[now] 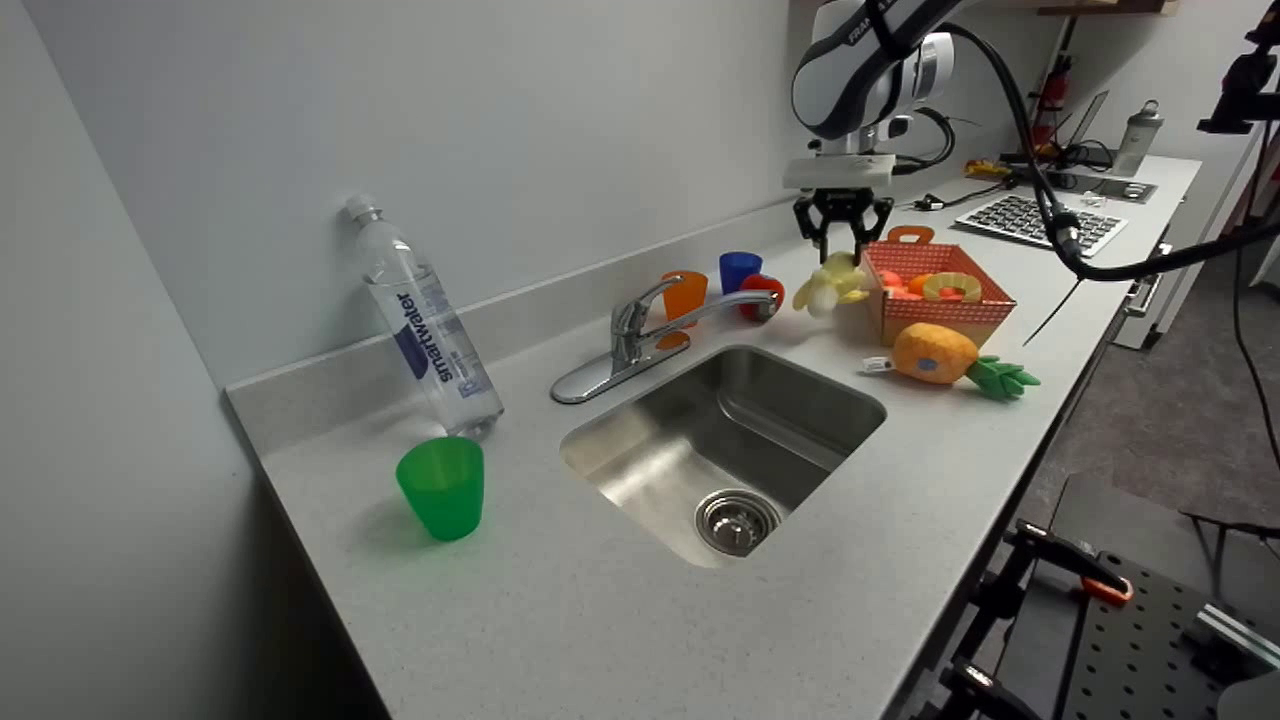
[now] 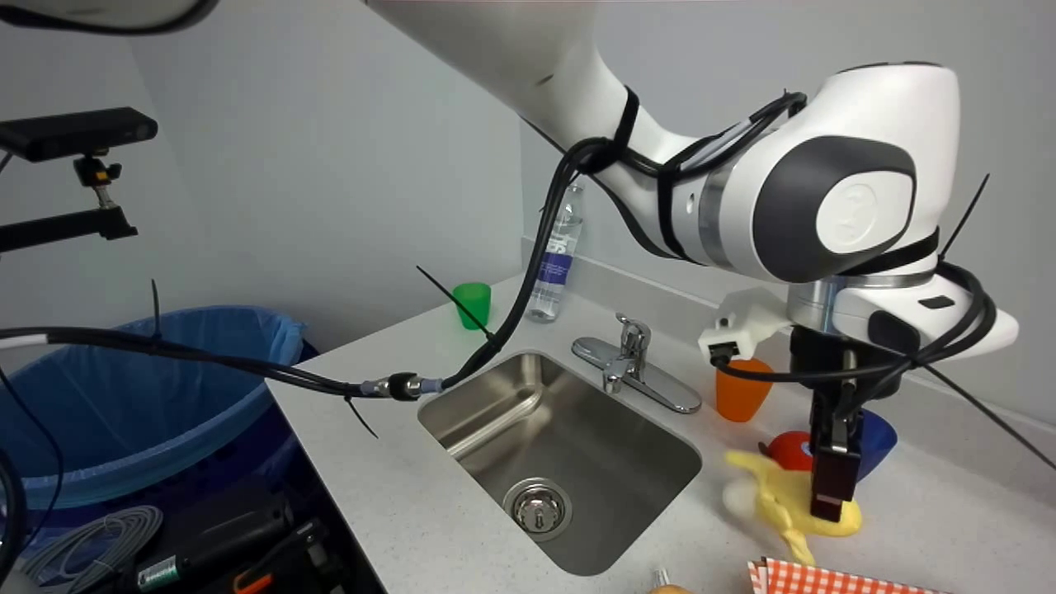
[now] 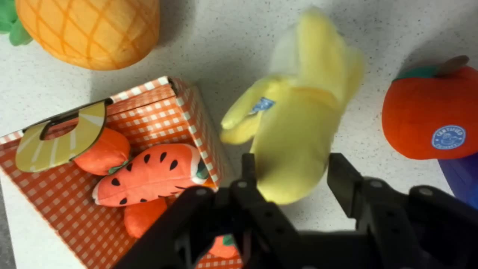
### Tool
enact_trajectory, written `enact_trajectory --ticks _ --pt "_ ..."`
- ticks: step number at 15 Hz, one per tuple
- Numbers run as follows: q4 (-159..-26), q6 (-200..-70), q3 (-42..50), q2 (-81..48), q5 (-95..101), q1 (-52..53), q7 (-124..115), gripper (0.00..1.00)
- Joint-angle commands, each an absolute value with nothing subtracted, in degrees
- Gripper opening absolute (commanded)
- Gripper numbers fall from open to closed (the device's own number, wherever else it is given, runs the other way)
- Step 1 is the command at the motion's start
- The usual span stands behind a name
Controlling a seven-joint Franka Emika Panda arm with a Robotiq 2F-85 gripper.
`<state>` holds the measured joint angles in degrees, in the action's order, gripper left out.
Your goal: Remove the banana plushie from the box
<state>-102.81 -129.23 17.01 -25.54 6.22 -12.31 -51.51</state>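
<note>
Pale speckled counter [image 1: 620,620]: from where I stood, its front edge ran well apart from the black two-finger gripper [image 3: 293,162], an orange pineapple-shaped soft toy [image 1: 935,353] lying in between.
Stainless-steel sink [image 1: 660,460]: its rim lay near the gripper, with counter showing between them.
Orange-and-white checked cardboard box [image 3: 56,201]: its wall stood just beside the jaws; a red watermelon soft toy with black seeds [image 3: 149,175] lay inside.
Gap opposite the box: a strip of counter ran up to a round red soft toy [image 3: 418,116] beside a translucent blue plastic cup [image 1: 740,272].
Small pale yellow banana plushie [image 3: 298,123]: it was outside the box, between its wall and the red toy; whether any part met the counter, I could not tell.
Jaws: they stood apart by the plushie's width, one pad on each side of its body near the blunt end, opening; the peel flaps pointed away, a little blurred.
</note>
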Motion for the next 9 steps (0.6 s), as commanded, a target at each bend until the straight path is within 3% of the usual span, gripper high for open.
enact_trajectory --ticks 1,3,9 --pt "-103.9 -128.7 18.0 -23.9 6.6 -11.9 -49.3 0.84" --pt "-104.1 -128.9 18.1 -23.1 6.3 -12.1 -48.2 0.98" --pt "-102.7 -129.0 18.4 -23.0 5.9 -12.1 -48.3 1.0"
